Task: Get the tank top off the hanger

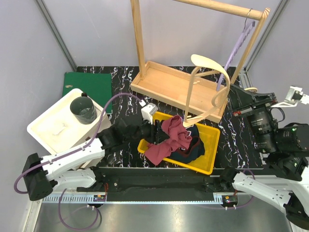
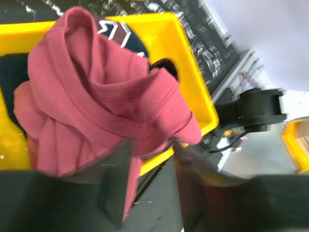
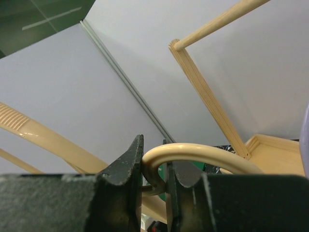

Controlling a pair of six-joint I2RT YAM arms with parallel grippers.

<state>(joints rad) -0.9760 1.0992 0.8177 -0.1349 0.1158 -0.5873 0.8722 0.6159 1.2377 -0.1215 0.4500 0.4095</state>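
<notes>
A red tank top (image 1: 173, 137) lies bunched in a yellow bin (image 1: 215, 140), one fold hanging over the bin's near rim. A cream plastic hanger (image 1: 212, 65) is held tilted above the bin. Its lower end meets the top of the garment; I cannot tell whether it is still threaded through. My right gripper (image 1: 231, 93) is shut on the hanger's hook (image 3: 193, 152), with the right gripper (image 3: 155, 164) clamping the curve. My left gripper (image 1: 157, 131) is at the bin's left end. In the left wrist view the left gripper (image 2: 152, 150) is open just short of the tank top (image 2: 96, 96).
A wooden garment rack (image 1: 178, 87) stands behind the bin, with a purple hanger (image 1: 240, 43) on its rail. Dark clothes (image 1: 195, 151) lie in the bin under the red garment. A white tray (image 1: 53, 128) with a dark cup (image 1: 84, 109) and a green board (image 1: 91, 84) are at the left.
</notes>
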